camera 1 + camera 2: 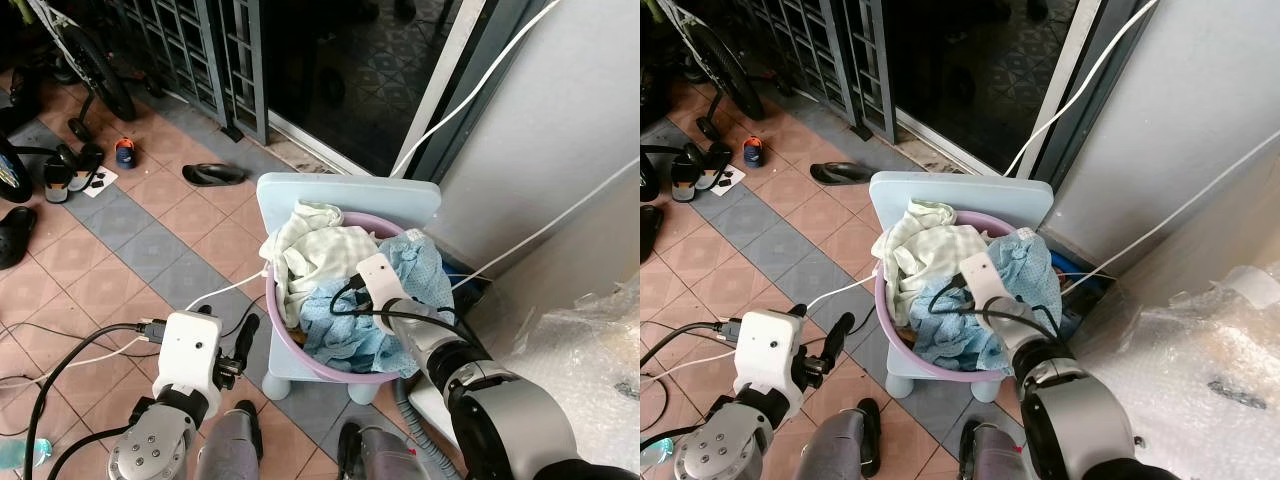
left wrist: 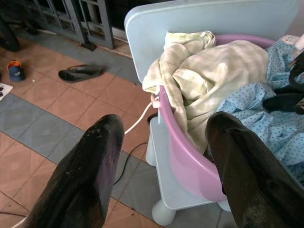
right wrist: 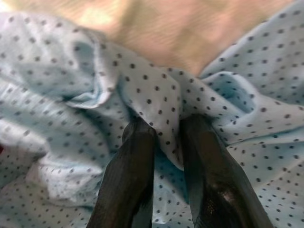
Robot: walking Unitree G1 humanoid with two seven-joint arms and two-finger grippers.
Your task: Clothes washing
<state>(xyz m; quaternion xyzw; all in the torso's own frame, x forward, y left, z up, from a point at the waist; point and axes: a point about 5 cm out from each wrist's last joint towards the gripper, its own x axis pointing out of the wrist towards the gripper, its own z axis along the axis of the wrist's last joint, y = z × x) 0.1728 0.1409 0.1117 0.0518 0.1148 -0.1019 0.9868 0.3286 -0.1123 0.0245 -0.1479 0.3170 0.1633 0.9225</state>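
A pink basin (image 1: 300,349) full of clothes stands on a small pale blue stool (image 1: 345,192) against the wall. In it lie a pale yellow checked garment (image 1: 312,250) and a light blue dotted cloth (image 1: 350,330). My right gripper (image 3: 166,137) is down in the basin, its black fingers (image 3: 130,175) pinched on a fold of the blue dotted cloth (image 3: 156,99). My left gripper (image 2: 164,156) hangs open just outside the basin's near rim (image 2: 183,156), nothing between its fingers (image 2: 90,175).
A white cable (image 1: 215,293) runs from the stool across the tiled floor (image 1: 130,240). Sandals (image 1: 212,174) and shoes (image 1: 70,170) lie to the left near a dark metal gate (image 1: 215,50). Crinkled clear plastic (image 1: 580,350) lies at right beside the wall (image 1: 560,110).
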